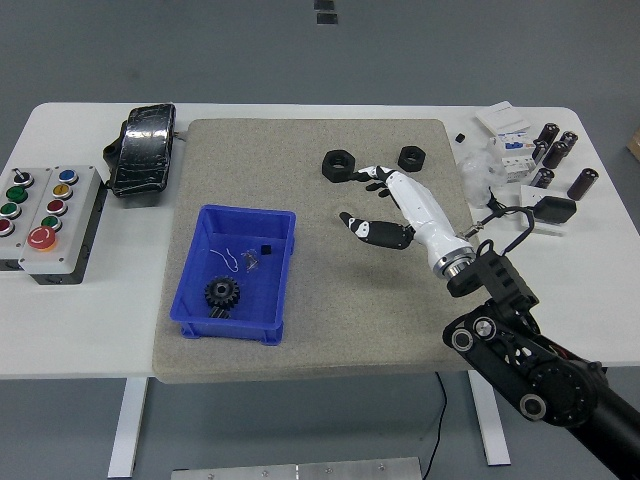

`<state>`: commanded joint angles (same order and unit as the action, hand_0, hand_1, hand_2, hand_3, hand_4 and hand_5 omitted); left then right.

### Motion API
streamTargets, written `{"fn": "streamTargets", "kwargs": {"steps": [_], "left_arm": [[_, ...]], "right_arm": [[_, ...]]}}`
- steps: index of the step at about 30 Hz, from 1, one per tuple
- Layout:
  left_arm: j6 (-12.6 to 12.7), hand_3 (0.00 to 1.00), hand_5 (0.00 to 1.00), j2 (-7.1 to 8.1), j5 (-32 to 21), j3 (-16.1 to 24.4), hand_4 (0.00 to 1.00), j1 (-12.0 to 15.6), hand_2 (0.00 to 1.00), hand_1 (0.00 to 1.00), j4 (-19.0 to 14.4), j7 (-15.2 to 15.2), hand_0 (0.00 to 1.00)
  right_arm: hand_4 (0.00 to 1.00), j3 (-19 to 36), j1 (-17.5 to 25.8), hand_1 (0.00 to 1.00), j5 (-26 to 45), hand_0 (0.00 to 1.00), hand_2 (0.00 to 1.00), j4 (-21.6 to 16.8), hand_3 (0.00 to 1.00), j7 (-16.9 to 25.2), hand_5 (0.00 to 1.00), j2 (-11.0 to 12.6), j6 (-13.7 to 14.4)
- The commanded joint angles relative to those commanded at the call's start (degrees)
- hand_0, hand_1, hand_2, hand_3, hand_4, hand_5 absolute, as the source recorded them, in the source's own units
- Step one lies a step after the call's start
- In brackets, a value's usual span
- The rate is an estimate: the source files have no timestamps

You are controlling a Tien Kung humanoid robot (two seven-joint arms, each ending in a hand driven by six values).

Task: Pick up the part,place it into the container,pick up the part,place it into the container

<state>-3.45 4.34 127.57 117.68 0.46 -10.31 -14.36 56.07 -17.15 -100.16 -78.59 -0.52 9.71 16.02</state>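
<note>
Two black hex nuts lie at the back of the grey mat: a larger one [338, 163] and a smaller one [411, 157]. The blue container [236, 272] stands on the mat's left part, with a black gear [221, 293] and small bits inside. My right hand [385, 208] is white, open and empty. It hovers over the mat just in front of and between the two nuts, fingers spread toward the larger nut. My left hand is out of view.
A grey button box [47, 208] and a black wrapped object [145, 147] sit at the left. Black cylinders [556, 150], a white breaker [510, 140] and a black adapter [553, 209] crowd the right rear corner.
</note>
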Motion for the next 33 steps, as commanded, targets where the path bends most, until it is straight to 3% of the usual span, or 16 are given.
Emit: {"fn": "streamTargets", "kwargs": {"steps": [3,4,5,9,10,11,15,17,26,33], "left_arm": [[0.0,0.659,0.306,0.03,-0.1,-0.1,0.711,0.1,0.636,0.66,0.0,0.1,0.65],[0.1,0.659,0.304,0.04,-0.1,-0.1,0.71,0.1,0.635,0.66,0.0,0.1,0.65],[0.1,0.659,0.304,0.06,-0.2,-0.1,0.71,0.0,0.635,0.66,0.0,0.2,0.65],[0.1,0.659,0.304,0.12,-0.1,0.0,0.71,0.0,0.635,0.66,0.0,0.3,0.65],[0.1,0.66,0.302,0.13,-0.1,0.0,0.71,0.0,0.637,0.66,0.0,0.3,0.65],[0.1,0.66,0.302,0.12,0.1,0.2,0.71,0.0,0.637,0.66,0.0,0.3,0.65],[-0.2,0.66,0.302,0.22,1.8,0.8,0.71,-0.5,0.637,0.66,0.0,0.3,0.65],[-0.2,0.66,0.302,0.37,2.0,0.7,0.709,-0.8,0.636,0.66,0.0,0.4,0.649],[2.2,0.656,0.304,1.23,2.4,1.0,0.713,-1.4,0.635,0.66,0.0,-0.5,0.649],[1.9,0.653,0.302,2.16,2.4,1.6,0.713,-1.1,0.633,0.659,0.0,-1.0,0.649]], "right_arm": [[0.779,3.3,3.6,0.73,5.2,0.718,0.748,-3.1,0.697,3.5,0.21,0.1,-1.7],[0.816,4.3,4.7,0.731,6.9,0.724,0.743,-3.8,0.69,4.6,0.292,0.1,-2.3],[0.816,5.3,6.0,0.731,8.8,0.724,0.743,-4.3,0.69,5.9,0.292,0.1,-2.8],[0.816,8.4,10.4,0.731,15.6,0.724,0.743,-4.6,0.69,10.0,0.292,-0.1,-4.1],[0.847,8.9,11.0,0.73,16.9,0.724,0.74,-4.5,0.688,10.5,0.359,-0.2,-4.3],[0.847,9.4,11.5,0.73,18.3,0.724,0.74,-4.4,0.688,10.9,0.359,-0.2,-4.4],[0.847,10.1,12.3,0.73,22.3,0.724,0.74,-4.2,0.688,11.2,0.359,-0.1,-4.7],[0.846,9.9,12.3,0.729,23.0,0.723,0.743,-4.2,0.692,11.1,0.416,0.0,-4.8],[0.831,8.8,11.9,0.728,22.8,0.736,0.743,-4.7,0.688,10.5,0.419,-0.4,-4.4],[0.827,8.6,12.7,0.732,22.6,0.737,0.745,-4.5,0.688,10.2,0.401,-1.2,-3.9]]}}
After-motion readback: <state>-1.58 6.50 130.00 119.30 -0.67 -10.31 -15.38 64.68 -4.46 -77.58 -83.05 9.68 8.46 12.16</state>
